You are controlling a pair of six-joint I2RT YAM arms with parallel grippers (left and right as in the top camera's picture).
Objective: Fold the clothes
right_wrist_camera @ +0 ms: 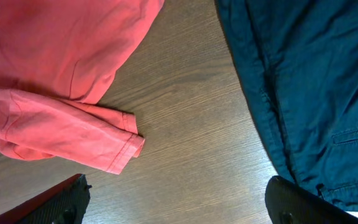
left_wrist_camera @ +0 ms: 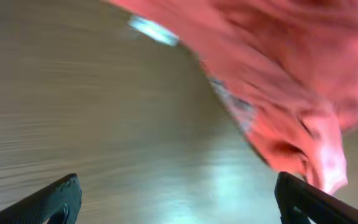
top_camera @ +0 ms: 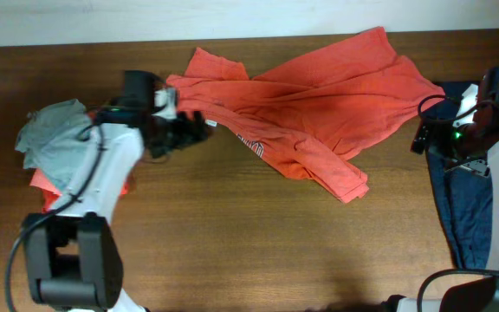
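Our left gripper point(left_wrist_camera: 179, 198) gapes wide and empty above the brown wooden table point(top_camera: 258, 243), beside the crumpled orange-red T-shirt point(top_camera: 319, 95). Our right gripper point(right_wrist_camera: 179, 198), equally spread, holds nothing between shirt and navy garment point(top_camera: 462, 208). A white wall point(top_camera: 232, 17) backs the table.

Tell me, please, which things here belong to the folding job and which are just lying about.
Belong to the job:
orange-red T-shirt
grey garment
salmon garment, partly under the grey one
navy garment

Just lying about:
no loose item that I can see; only the wooden table, which bears them
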